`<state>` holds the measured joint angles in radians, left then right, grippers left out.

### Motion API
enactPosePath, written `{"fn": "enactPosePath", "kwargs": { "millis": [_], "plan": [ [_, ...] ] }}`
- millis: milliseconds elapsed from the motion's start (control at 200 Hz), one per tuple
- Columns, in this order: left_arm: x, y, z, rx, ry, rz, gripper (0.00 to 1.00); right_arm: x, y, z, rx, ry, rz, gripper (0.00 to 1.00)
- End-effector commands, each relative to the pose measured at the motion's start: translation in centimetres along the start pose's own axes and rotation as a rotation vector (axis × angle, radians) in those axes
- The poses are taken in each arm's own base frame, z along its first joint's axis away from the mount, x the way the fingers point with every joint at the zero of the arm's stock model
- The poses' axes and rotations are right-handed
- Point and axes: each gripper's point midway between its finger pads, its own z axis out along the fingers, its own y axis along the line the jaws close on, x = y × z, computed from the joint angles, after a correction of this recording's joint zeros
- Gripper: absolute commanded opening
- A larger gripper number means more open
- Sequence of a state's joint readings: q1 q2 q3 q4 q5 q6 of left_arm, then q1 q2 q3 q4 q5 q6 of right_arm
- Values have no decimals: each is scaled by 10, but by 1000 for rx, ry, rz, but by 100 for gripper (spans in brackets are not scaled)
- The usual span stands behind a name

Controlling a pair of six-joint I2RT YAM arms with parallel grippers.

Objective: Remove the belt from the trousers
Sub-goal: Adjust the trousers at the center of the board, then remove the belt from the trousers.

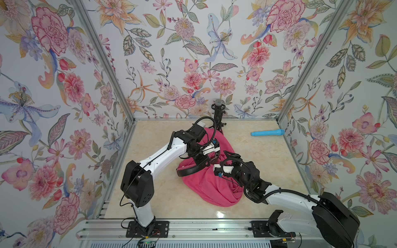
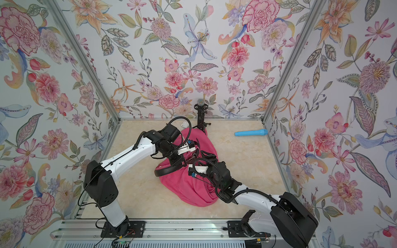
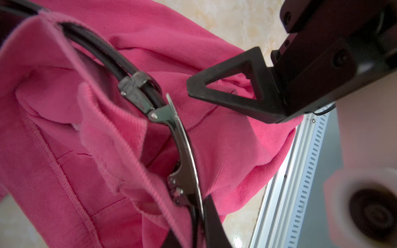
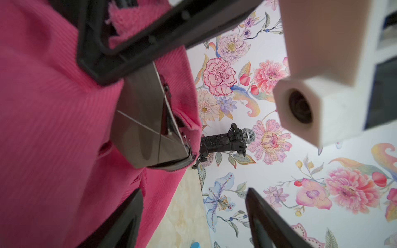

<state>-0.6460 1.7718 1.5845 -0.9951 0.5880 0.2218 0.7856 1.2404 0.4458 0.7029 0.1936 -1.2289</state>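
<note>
Looping out past the left edge of the pink heap in both top views, the belt (image 1: 189, 171) is a narrow black strap, lying partly on the trousers (image 1: 206, 189) and partly over the bench (image 1: 154, 193). In the left wrist view the strap runs under a pink fabric loop at the upper left of the frame. It ends at a dark metal buckle (image 3: 137, 90) near the centre, with pink cloth bunched around it.

The left gripper (image 1: 206, 162) is over the middle of the heap, its jaws pressed together on the buckle. In the right wrist view one black finger (image 4: 150, 40) crosses the top of the metal plate. In the left wrist view the plate runs down between the fingers at the lower edge.

The right gripper (image 4: 194, 191) sits just beside it, toward the right of the heap in the top views. Its jaws stand wide apart, with only bench and wall between them and one finger close against the pink cloth.

The trousers lie crumpled mid-bench, at the lower centre of the top views. Behind them, by the back wall, a black microphone (image 1: 218, 111) stands on a small stand. A light blue cylinder (image 1: 267, 133) lies at the upper right of the bench, well apart. Floral wallpaper (image 1: 193, 53) covers the walls.
</note>
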Motion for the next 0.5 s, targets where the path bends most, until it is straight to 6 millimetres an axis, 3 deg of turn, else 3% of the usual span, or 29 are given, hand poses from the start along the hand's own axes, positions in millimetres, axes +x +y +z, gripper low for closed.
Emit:
{"fn": "enactPosePath", "kwargs": {
  "millis": [0, 200, 495],
  "plan": [
    [-7, -12, -17, 38, -41, 42, 0, -18, -14, 9, 41, -62, -140, 76],
    [-10, -19, -23, 53, -65, 51, 1, -18, -2, 24, 6, -59, -217, 75],
    [-12, -21, -25, 63, -73, 60, 3, -25, 15, 30, -34, -101, -229, 81]
  ]
}}
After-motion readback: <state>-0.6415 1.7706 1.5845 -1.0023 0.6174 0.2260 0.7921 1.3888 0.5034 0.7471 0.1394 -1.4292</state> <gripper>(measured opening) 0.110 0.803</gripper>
